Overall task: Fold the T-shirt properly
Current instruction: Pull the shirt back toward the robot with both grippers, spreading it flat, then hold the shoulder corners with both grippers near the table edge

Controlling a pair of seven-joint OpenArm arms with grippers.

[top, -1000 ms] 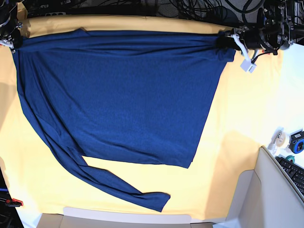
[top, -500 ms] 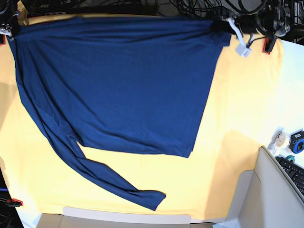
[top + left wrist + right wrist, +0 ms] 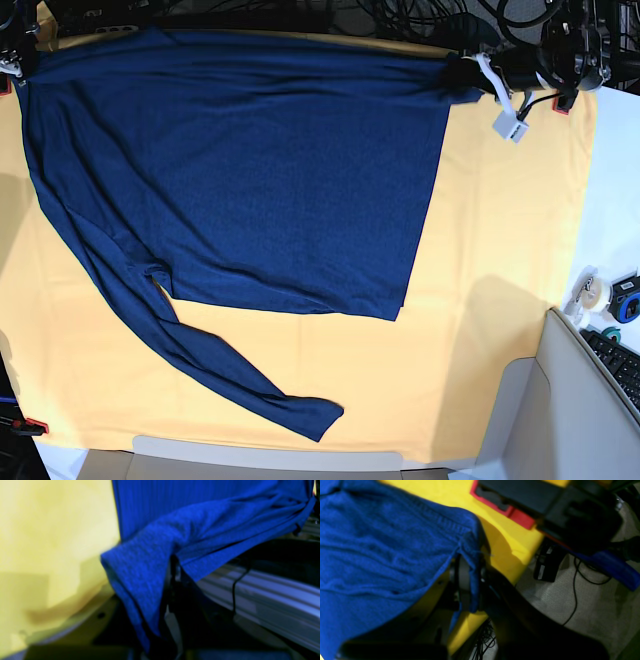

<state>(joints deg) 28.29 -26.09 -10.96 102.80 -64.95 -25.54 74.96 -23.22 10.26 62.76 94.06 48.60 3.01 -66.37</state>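
From where I stand over the table, the T-shirt [image 3: 250,170] now lies spread across the pale yellow cloth [image 3: 500,250], its top edge drawn right up to the far edge of the table. A second ago that edge sat lower and bunched in long creases; it has since been pulled away from me and the body panel looks flatter, while the loose sleeve [image 3: 240,385] has slid a little up the cloth with it. I read this as the stretch-and-smooth step, done before any real fold, so the task is still early. The left gripper [image 3: 470,72] holds the far corner on this view's right, and the right gripper [image 3: 12,62] holds the opposite corner at the view's left edge.

From the left wrist camera, the blue fabric [image 3: 200,530] drapes over the dark fingers [image 3: 172,580], which are pressed together with a fold of shirt pinched between them. The grip sits beyond the cloth's edge, above a metal rail [image 3: 262,597].

From the right wrist camera, a hemmed corner [image 3: 467,537] of the shirt wraps over the fingers [image 3: 463,585], which are likewise clamped tight on it, right at the table's corner. A red-and-black clamp [image 3: 520,510] sits just beyond, and cables [image 3: 575,587] trail on the floor below.
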